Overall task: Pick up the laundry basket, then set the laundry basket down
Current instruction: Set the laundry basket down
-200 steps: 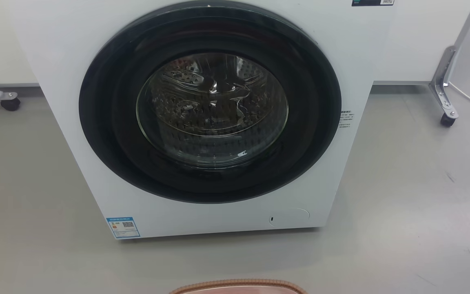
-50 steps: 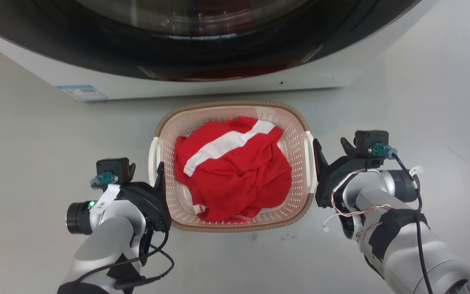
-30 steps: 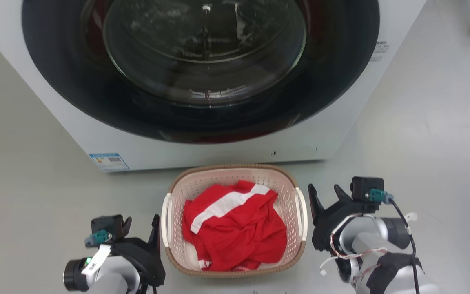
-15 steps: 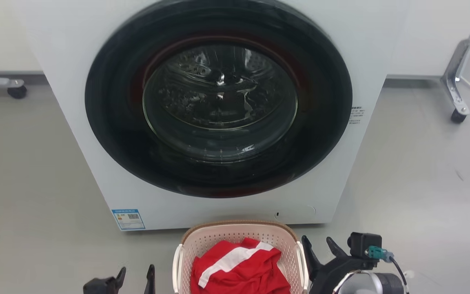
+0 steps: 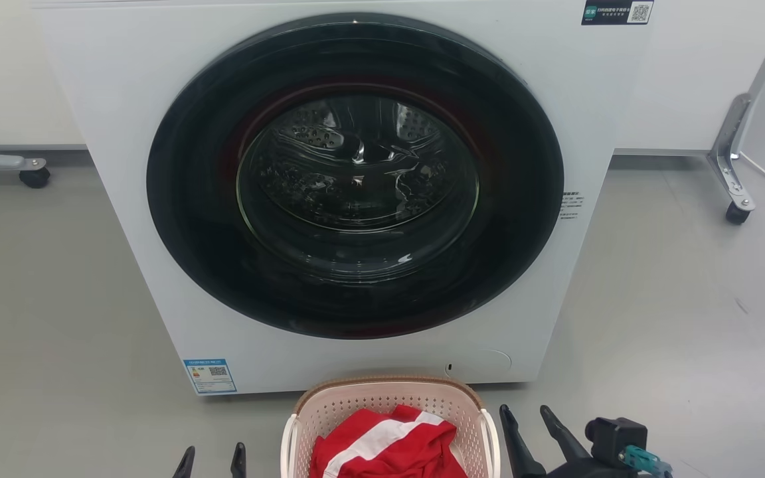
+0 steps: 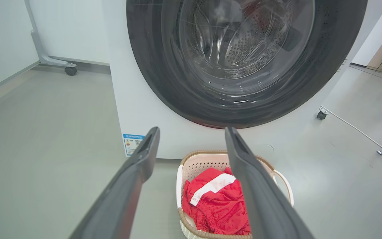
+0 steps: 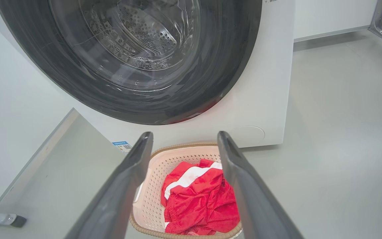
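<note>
The laundry basket (image 5: 356,406), pale pink with a brown woven rim and white side handles, stands on the floor right in front of the washer. A red garment with a white stripe (image 5: 389,448) lies in it. At the bottom edge of the head view, my left gripper (image 5: 213,461) is left of the basket and my right gripper (image 5: 526,425) is right of it. Both are open, empty and clear of the handles. Between the left gripper's (image 6: 191,132) fingers the basket (image 6: 201,162) shows below. The right gripper (image 7: 184,136) also looks down on the basket (image 7: 177,156).
A white front-loading washer (image 5: 123,99) with its round dark door (image 5: 356,179) shut rises just behind the basket. Metal legs on castors stand at the far right (image 5: 731,199) and far left (image 5: 30,174). Grey floor spreads on both sides.
The head camera has tilted up, so the basket and both grippers now sit at the picture's bottom edge and the whole washer door shows. Both grippers have opened beside the basket.
</note>
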Tool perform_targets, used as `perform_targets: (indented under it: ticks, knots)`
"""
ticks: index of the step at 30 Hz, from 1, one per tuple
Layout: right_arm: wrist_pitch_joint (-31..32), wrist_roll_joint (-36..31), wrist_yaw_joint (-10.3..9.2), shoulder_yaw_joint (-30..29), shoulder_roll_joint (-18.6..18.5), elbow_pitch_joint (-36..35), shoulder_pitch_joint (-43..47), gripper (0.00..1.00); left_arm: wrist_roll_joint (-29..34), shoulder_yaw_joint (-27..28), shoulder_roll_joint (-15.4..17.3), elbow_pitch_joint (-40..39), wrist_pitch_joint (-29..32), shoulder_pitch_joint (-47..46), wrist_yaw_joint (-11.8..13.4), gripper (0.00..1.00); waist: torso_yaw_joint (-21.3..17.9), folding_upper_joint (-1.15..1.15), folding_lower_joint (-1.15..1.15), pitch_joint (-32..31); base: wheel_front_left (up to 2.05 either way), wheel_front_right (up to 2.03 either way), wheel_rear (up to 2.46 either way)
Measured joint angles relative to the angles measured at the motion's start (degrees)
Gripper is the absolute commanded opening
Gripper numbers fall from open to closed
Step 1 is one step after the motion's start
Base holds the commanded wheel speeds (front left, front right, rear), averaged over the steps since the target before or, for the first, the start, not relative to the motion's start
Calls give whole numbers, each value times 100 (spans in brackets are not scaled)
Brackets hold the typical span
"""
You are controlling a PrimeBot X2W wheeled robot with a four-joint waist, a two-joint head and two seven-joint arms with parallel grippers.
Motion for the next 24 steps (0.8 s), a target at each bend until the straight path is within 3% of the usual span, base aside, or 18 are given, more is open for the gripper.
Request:
perform_targets:
  ticks: [24]
  knots:
    - [0,-1809,0,-1549,183,-2013,1805,100,416,658,-243,-1414,-1,1134,68,100,-175,0,1,56,0,0,0]
